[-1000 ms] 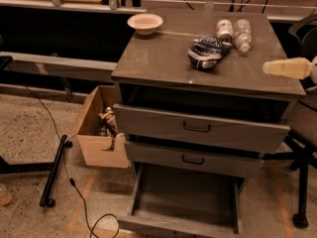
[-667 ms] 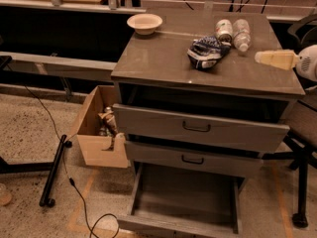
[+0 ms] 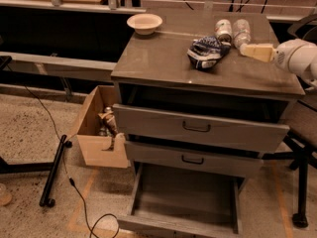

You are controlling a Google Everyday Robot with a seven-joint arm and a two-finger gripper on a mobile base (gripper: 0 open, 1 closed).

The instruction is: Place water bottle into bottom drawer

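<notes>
Fingers (image 3: pixel 257 52) just beside water bottle (image 3: pixel 241 28) atop cabinet (image 3: pixel 158 58); cannot tell spread; label (image 3: pixel 241 34) illegible.

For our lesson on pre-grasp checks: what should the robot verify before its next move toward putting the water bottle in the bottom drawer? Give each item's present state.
1. Bottom drawer pulled out, floor bare: ok.
2. Water bottle in view on the cabinet top: ok.
3. Gripper beside the bottle, over the cabinet's right side: ok.
4. Bottle held by the gripper: not ok.
5. Room around the bottle: not ok, the can sits right next to it.
6. Snack bag apart from the gripper: ok.
</notes>
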